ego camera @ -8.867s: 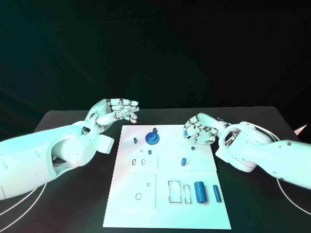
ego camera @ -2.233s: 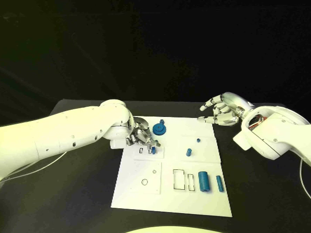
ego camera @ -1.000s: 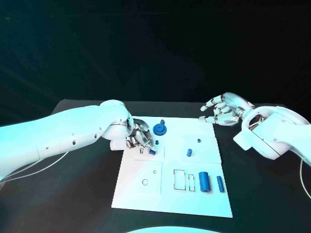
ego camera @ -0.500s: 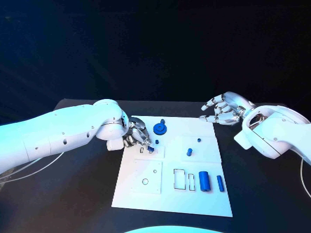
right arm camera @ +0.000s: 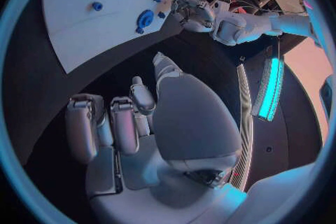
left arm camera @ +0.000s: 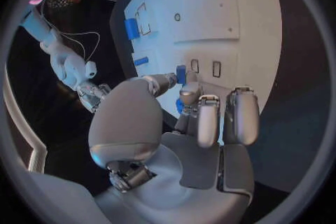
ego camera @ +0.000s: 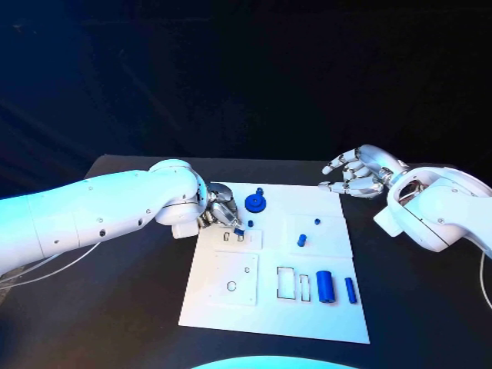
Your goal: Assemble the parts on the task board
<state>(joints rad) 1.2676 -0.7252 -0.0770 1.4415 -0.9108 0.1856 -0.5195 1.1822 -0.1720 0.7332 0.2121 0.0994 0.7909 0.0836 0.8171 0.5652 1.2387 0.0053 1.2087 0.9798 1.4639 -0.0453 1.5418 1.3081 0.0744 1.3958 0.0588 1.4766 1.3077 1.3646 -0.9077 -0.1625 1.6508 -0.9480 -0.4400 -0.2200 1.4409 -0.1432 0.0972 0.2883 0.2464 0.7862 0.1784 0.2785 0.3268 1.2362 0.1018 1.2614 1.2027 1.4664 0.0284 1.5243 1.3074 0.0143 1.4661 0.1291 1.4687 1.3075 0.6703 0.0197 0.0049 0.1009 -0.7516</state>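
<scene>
A flat white rectangular task board [ego camera: 313,323] is seen lying in the middle of a black table [ego camera: 113,307], its long side running away from the robot. Nearest on the board, toward its right side, a large blue cylinder [ego camera: 324,286] is laid flat, with a thinner blue rod [ego camera: 349,290] just beside it on the right and two empty rectangular outlines just to its left. Further back, a short blue peg [ego camera: 301,241] is found near the middle of the board's right half, and a tiny blue stud [ego camera: 315,223] sits just beyond it.

At the board's left edge, the silver left hand [ego camera: 221,215] is lowered over two small slots, fingers curled down close together. A small blue piece [left arm camera: 181,74] is pinched between its thumb and a fingertip (plainest in the left wrist view), held right above the slots. Whether the piece touches the board cannot be told. Just beyond this hand, a round blue gear-like disc [ego camera: 255,203] is seated on the board, with a small blue knob [ego camera: 260,191] at its far side.

The silver right hand [ego camera: 357,173] is held off the board's far right corner, above the table. Its fingers are loosely curved and parted, and nothing is held in it.
</scene>
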